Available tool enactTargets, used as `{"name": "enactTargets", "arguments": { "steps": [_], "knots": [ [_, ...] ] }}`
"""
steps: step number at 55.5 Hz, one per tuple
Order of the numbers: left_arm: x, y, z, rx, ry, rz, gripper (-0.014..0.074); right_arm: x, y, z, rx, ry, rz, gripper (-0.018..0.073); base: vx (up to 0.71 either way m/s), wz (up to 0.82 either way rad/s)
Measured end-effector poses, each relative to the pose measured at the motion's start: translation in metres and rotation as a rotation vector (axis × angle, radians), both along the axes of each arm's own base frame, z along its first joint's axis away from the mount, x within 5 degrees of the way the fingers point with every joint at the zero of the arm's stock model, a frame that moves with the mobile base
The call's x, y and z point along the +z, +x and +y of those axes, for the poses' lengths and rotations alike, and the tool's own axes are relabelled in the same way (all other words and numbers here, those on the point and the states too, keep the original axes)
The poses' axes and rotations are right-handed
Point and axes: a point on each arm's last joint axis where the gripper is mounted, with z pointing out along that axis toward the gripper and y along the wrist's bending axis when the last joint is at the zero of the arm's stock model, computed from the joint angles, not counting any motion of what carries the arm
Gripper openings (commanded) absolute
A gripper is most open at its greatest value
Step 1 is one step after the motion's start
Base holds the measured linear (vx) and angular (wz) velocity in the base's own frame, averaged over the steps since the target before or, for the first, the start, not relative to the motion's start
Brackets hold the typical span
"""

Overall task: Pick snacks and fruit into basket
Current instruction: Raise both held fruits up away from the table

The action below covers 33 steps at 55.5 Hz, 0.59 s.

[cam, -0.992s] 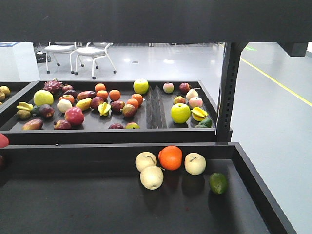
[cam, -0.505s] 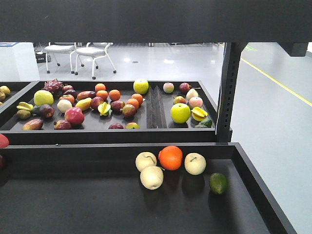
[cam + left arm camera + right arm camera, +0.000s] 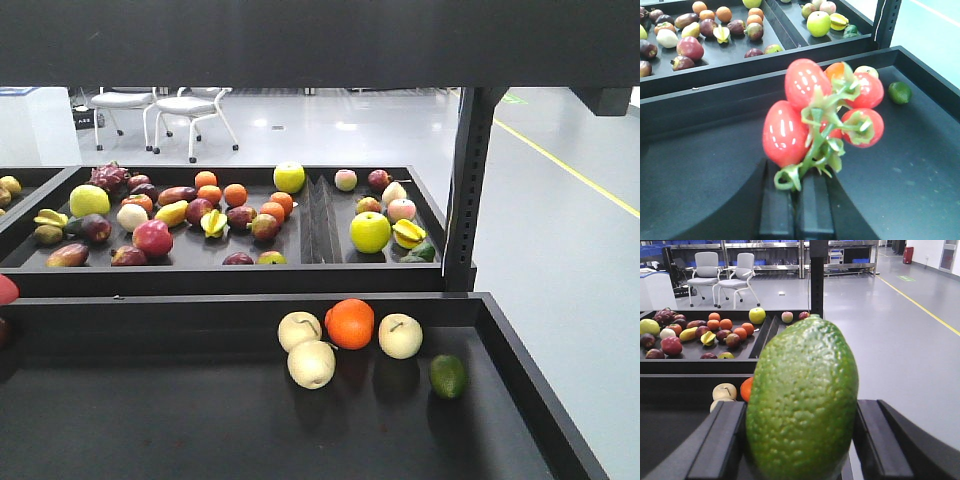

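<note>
My left gripper (image 3: 801,180) is shut on the green stem of a bunch of red tomatoes (image 3: 805,115), held above the dark lower tray (image 3: 715,165). My right gripper (image 3: 802,440) is shut on a bumpy green avocado-like fruit (image 3: 802,400), which stands upright between the fingers (image 3: 720,440) and fills the view. More fruit lies in the lower tray: an orange (image 3: 349,323), three pale round fruits (image 3: 311,364) and a small green fruit (image 3: 448,376). The basket and the snacks are out of view. Neither gripper shows in the front view.
The upper tray (image 3: 40,278) holds several mixed fruits, with a ridged divider (image 3: 320,220) and a green apple (image 3: 370,232) to its right. A black shelf post (image 3: 465,190) stands at the right. A red rounded shape (image 3: 5,288) pokes in at the left edge.
</note>
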Motion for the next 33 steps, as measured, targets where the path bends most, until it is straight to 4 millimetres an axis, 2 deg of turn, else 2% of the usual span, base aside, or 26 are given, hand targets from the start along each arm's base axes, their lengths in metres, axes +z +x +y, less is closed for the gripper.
{"name": "enactTargets", "arguments": {
  "steps": [33],
  "knots": [
    [0.0000,0.0000,-0.0001,0.000,-0.001,0.000,-0.0003,0.0000,0.0000,0.0000,0.000,0.000,0.000,-0.0004,0.00,0.00]
  ]
}}
